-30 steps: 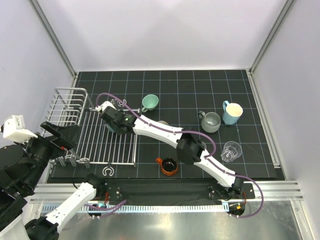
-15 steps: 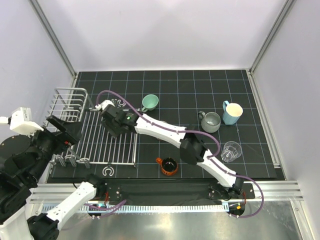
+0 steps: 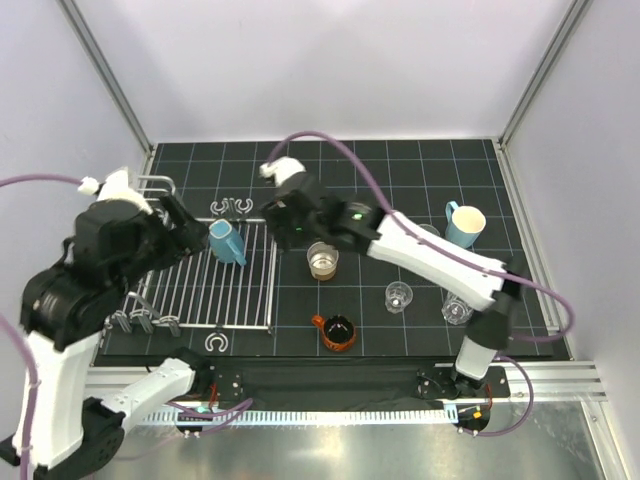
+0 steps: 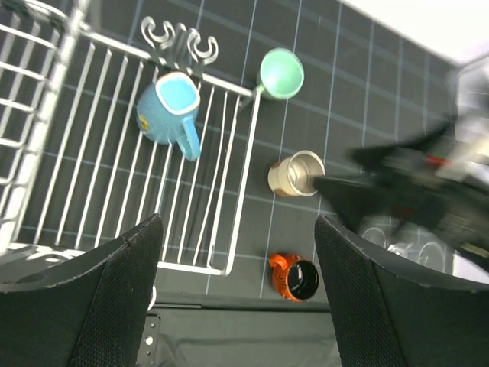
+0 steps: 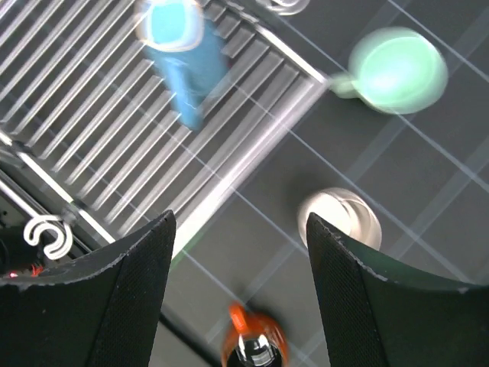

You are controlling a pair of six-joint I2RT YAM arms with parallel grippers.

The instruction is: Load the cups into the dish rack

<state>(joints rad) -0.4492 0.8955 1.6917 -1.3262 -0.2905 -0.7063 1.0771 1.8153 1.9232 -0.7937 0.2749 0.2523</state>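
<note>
White-and-black left arm: raised high over the left end of the dish rack (image 3: 225, 300), wrist tipped to look down on the slats. Left gripper (image 4: 237, 220) spread wide with nothing between the fingers (image 4: 114, 306).

Right arm: reaches from its base at the near right, diagonally across the mat to the far centre, elbow over the right half. Right gripper (image 5: 237, 218) also wide apart and empty, hanging above the rack's right edge. Right wrist view is smeared by blur.

Cups:
- blue cup (image 4: 164, 111) lies on the flat slatted part, near its far right corner, pale blue inside showing. It is the only cup seen on the rack.
- mint green cup (image 4: 281, 73) on the mat just beside that far right corner, hidden under the right arm from above.
- steel cup (image 3: 322, 262) on the mat just right of the rack.
- orange cup (image 3: 337, 332) near the front edge.
- two clear cups (image 3: 399, 296) (image 3: 457, 310) right of centre.
- blue mug with cream inside (image 3: 464, 226) at the far right.

Surface: black mat (image 3: 400, 165) ruled in a pale grid. Raised basket part at far left, partly behind the left arm. Plain white walls (image 3: 330, 70) with metal corner posts. Purple cables (image 3: 340, 150) loop off both arms.
</note>
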